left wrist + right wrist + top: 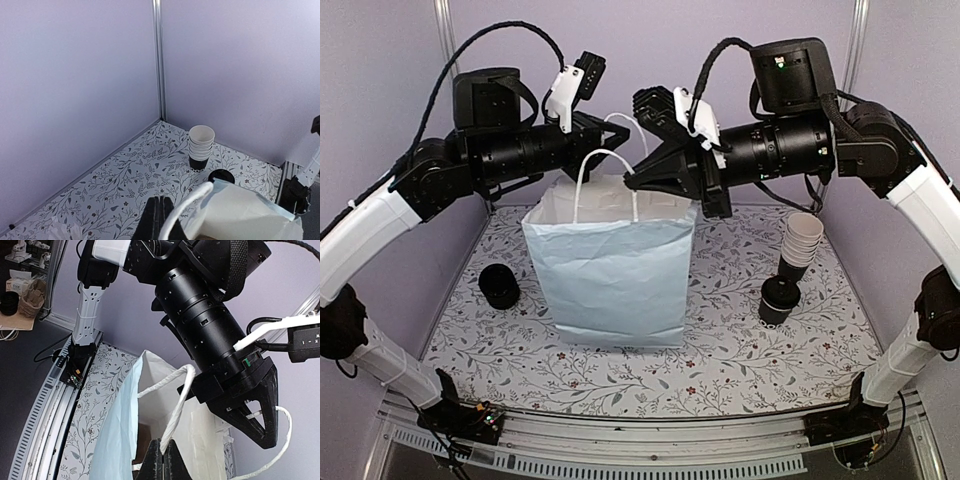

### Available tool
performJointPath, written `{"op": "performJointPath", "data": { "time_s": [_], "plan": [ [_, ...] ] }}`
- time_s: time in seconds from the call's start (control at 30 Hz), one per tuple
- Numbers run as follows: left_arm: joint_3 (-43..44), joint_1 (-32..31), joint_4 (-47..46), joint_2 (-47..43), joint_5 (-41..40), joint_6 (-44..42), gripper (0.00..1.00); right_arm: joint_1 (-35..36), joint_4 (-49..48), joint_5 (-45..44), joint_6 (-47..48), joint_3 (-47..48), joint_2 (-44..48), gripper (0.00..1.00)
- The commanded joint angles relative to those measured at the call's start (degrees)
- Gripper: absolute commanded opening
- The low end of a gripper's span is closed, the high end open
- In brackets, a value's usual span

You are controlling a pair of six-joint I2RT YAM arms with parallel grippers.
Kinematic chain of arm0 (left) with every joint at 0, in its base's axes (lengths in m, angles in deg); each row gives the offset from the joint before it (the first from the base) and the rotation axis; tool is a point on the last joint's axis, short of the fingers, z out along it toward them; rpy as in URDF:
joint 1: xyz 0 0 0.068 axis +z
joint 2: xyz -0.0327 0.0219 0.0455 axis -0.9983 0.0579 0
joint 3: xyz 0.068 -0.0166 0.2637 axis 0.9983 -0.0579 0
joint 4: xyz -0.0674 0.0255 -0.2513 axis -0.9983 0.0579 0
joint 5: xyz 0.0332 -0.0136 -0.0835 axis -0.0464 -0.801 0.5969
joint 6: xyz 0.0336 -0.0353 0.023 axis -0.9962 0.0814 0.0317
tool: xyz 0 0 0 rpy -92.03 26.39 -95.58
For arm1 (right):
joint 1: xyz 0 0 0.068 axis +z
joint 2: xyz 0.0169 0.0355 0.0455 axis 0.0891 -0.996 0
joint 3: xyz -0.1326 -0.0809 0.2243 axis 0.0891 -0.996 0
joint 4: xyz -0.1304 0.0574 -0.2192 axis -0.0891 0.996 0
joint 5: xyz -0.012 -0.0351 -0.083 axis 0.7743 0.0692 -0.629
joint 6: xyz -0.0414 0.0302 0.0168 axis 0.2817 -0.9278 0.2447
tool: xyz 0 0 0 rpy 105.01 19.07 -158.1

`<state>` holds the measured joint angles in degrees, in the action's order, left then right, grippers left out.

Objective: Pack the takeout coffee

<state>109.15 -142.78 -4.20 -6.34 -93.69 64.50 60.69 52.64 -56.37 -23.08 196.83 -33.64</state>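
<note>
The pale blue paper bag (pixel 610 270) stands open mid-table. My right gripper (pixel 632 180) is above its mouth, shut on the near white handle (pixel 177 410); the fingers (pixel 156 462) pinch the cord. My left gripper (pixel 620 135) is shut at the far handle (pixel 187 205), which crosses its fingers (pixel 155 220). Something brown shows inside the bag (pixel 146 440). A lidded black cup (pixel 778 298) stands right of the bag, and its lid also shows in the left wrist view (pixel 221 176). Another black cup (pixel 500 285) sits left of the bag.
A stack of nested paper cups (pixel 803 240), the bottom one black with white lettering, stands at the back right behind the lidded cup; it also shows in the left wrist view (pixel 201 147). Purple walls close in the floral-patterned table (pixel 720 360) on three sides.
</note>
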Motion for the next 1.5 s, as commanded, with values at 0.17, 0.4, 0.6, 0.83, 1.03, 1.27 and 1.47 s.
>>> {"op": "performJointPath", "data": {
  "time_s": [0.17, 0.4, 0.6, 0.83, 1.03, 1.27, 1.47],
  "plan": [
    [-2.58, 2.41, -1.04, -0.71, 1.97, -0.58, 0.0, -0.4, -1.65, -3.11, 1.3, -0.22, -0.89, 0.0],
    [-5.0, 3.3, -2.21, -1.68, 2.69, -0.21, 0.0, -0.4, -1.74, -3.46, 1.65, -0.55, -1.33, 0.0],
    [-6.09, 4.19, -2.45, -1.72, 3.26, -0.2, 0.0, -0.4, -2.09, -4.53, 2.25, -1.36, -1.88, 0.0],
    [-7.51, 4.83, -3.7, -1.83, 4.08, -0.2, 0.0, -0.5, -2.23, -5.22, 2.58, -3.14, -1.86, 0.0],
    [-9.01, 5.77, -3.69, -1.27, 2.26, 0.51, 0.58, -0.47, -1.54, -8.57, 4.09, -5.22, -2.09, 0.25],
    [-5.64, 7.79, 1.07, 0.52, -1.13, 1.86, 0.92, -1.73, 0.2, -10.74, 6.48, -7.81, 0.1, 0.67],
    [-7.12, 7.84, 1.79, -2.1, 0.31, 1.61, 0.92, -3.63, 0.69, -9.69, 6.39, -7.57, 2.25, 0.69]
  ]
}}
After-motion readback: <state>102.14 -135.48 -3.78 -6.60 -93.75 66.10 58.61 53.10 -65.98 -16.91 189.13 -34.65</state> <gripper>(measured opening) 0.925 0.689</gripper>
